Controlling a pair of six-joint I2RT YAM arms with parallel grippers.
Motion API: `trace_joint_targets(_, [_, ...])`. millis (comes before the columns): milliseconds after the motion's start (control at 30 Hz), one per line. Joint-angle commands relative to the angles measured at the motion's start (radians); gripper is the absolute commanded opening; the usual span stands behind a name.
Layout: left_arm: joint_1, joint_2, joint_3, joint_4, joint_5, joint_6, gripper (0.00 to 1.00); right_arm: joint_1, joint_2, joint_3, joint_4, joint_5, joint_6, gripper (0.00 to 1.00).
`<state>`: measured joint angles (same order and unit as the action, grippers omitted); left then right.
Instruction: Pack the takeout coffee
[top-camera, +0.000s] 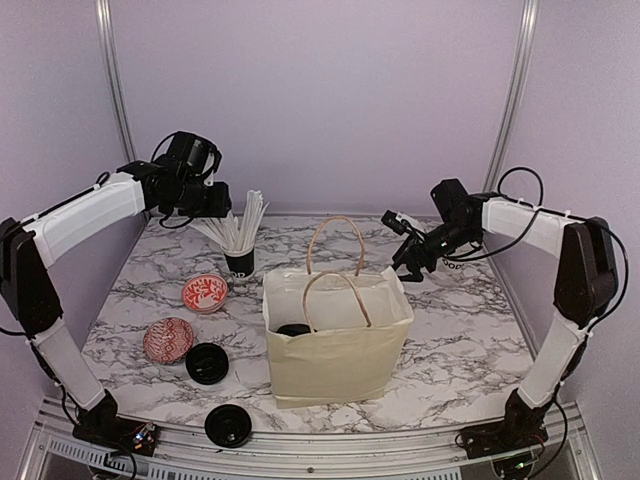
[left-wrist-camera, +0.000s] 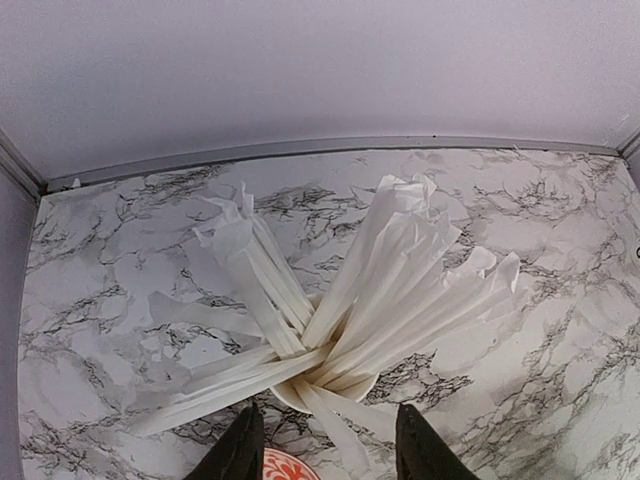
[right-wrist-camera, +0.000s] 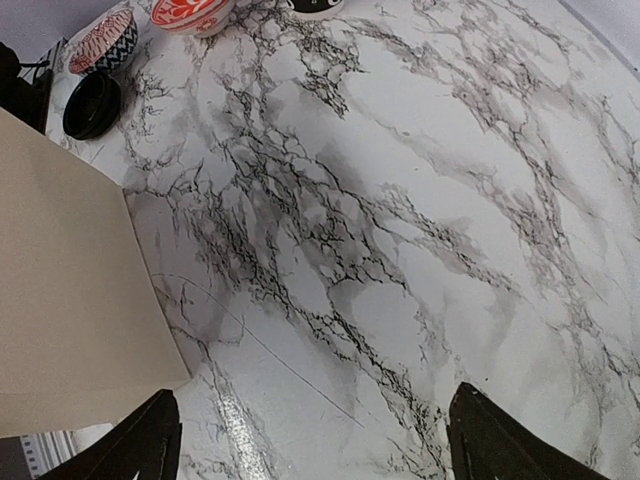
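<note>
- The left gripper (left-wrist-camera: 328, 412) hovers over the black cup of white sticks (top-camera: 240, 240) at the far left. Its fingers are about half apart with nothing clamped, and it looks poised to pick out a stick.
- Two red bowls (top-camera: 205, 292) and two loose black lids (top-camera: 208, 363) lie on the near-left of the table (top-camera: 470, 340), within the left arm's reach.
- The paper bag (top-camera: 340, 360) stands upright in the middle, mouth open to take cups. A lidded cup (top-camera: 293, 329) shows inside, so one coffee seems packed.
- The right gripper (right-wrist-camera: 313, 392) hangs wide open and empty just right of the bag.
- A white cup (top-camera: 462, 270) stands beyond it, partly hidden by the arm, and is probably the next to pack.
</note>
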<state>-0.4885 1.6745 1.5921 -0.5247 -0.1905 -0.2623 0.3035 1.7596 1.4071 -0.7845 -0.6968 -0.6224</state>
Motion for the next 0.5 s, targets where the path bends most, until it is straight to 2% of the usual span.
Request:
trace_joint_targets(0, [0.004, 0.008, -0.046, 0.037, 0.033, -0.032, 0.41, -0.004, -0.010, 0.000, 0.024, -0.009, -0.018, 0.89])
trace_joint_targets(133, [0.004, -0.008, -0.085, 0.037, -0.014, -0.017, 0.33, -0.004, -0.004, -0.002, 0.025, -0.009, -0.019, 0.88])
trace_joint_targets(300, [0.004, -0.006, -0.093, 0.039, 0.022, -0.004, 0.14, -0.004, 0.009, 0.000, 0.024, -0.009, -0.017, 0.86])
trace_joint_targets(367, [0.003, -0.010, -0.089, 0.043, 0.026, 0.001, 0.03, -0.004, 0.011, 0.001, 0.024, -0.009, -0.015, 0.85])
trace_joint_targets(467, [-0.005, -0.040, -0.070, 0.035, 0.022, 0.010, 0.00, -0.005, 0.012, 0.000, 0.025, -0.009, -0.013, 0.85])
